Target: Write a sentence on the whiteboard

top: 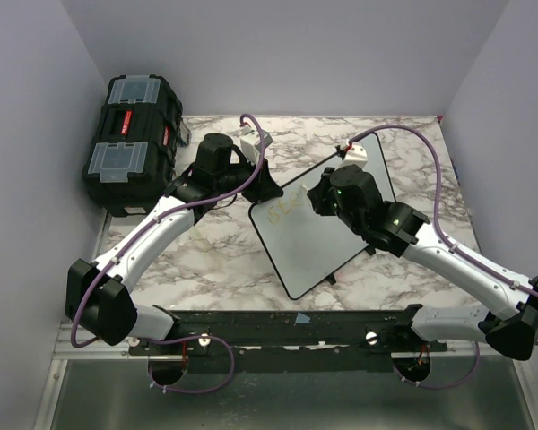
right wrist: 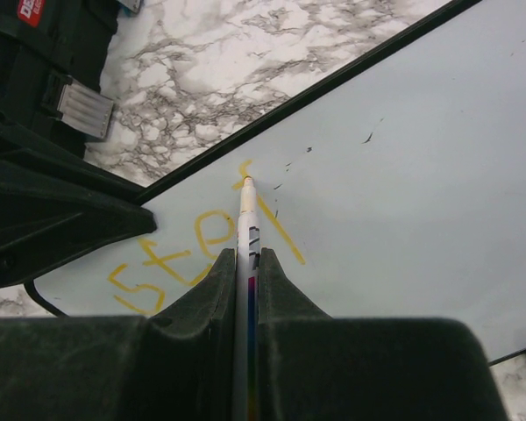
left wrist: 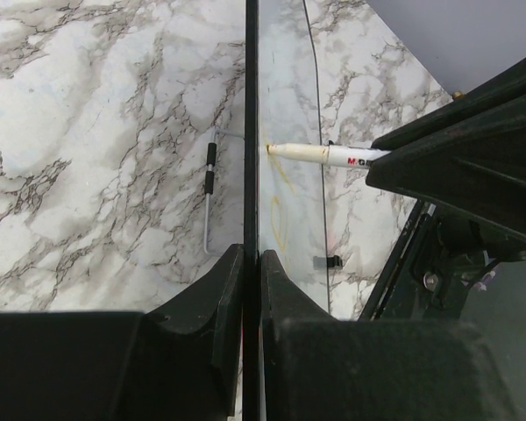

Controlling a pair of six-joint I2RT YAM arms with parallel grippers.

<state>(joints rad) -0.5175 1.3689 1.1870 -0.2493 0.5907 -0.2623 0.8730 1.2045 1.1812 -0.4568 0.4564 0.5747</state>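
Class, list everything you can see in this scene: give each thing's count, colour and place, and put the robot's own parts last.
whiteboard: one, white with black rim, centre, set askew.
sentence: one, yellow-orange, begins "step", whiteboard's far-left corner.
marker: one, white barrel, tip on the whiteboard.
toolbox: one, black, far left by the wall.
table: one, marble-patterned, under everything.
left pincer: one, black, shut on the whiteboard's edge.
right pincer: one, black, shut on the marker.
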